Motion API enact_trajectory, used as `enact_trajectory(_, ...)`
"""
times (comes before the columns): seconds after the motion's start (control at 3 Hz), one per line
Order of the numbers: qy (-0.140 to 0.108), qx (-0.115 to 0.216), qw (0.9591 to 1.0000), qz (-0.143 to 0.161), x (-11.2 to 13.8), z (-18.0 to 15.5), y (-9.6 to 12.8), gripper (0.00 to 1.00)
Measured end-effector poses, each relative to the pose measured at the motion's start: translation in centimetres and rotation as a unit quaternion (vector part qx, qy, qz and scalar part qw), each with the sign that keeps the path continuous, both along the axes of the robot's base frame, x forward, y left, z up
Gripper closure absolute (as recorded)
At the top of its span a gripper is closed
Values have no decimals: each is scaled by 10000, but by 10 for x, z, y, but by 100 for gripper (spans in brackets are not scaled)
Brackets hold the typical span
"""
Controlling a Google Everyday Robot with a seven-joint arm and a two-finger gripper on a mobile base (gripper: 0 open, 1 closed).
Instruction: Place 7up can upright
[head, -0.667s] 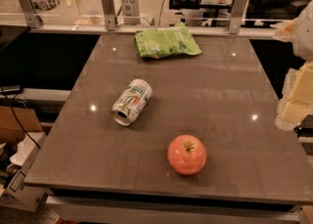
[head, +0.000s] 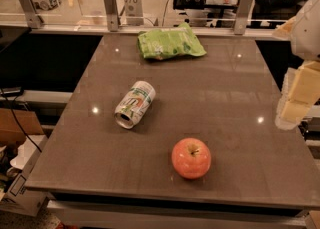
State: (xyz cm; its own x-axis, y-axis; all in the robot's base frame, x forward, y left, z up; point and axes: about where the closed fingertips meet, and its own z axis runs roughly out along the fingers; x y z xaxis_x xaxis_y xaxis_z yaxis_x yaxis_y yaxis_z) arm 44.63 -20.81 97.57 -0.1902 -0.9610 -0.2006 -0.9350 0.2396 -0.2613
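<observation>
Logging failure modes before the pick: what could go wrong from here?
1. The 7up can lies on its side on the table. Being round, it may roll if nudged off-centre.
2. The tool is at the view's right edge, well apart from the can. The apple sits near the likely path and could get bumped.

Only a slice of the robot shows, along the right edge of the view. Its arm [head: 307, 25] is a bulky rounded casing in smooth white, with a pale tan patch on its upper left corner and a soft grey shade underneath. Below it sits the hand [head: 296, 100], just past the right side of the bench [head: 225, 103]: 3 stacked blocky pieces in cream and pale yellow, flat-faced and square-cornered, with whiter rims on their left sides. The lowest piece is the smallest and palest.
</observation>
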Motion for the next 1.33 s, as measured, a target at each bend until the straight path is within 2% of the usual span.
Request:
enact_trajectory(0.33, 24, -48, 9991, 412, 17, -7, 21, 0)
enact_trajectory(0.67, 57, -42, 9955, 944, 39, -19, 50, 0)
enact_trajectory(1.0, 131, -69, 9889, 1480, 64, -36, 80, 0)
enact_trajectory(1.33, 145, -26, 9796, 2003, 88, -46, 109, 0)
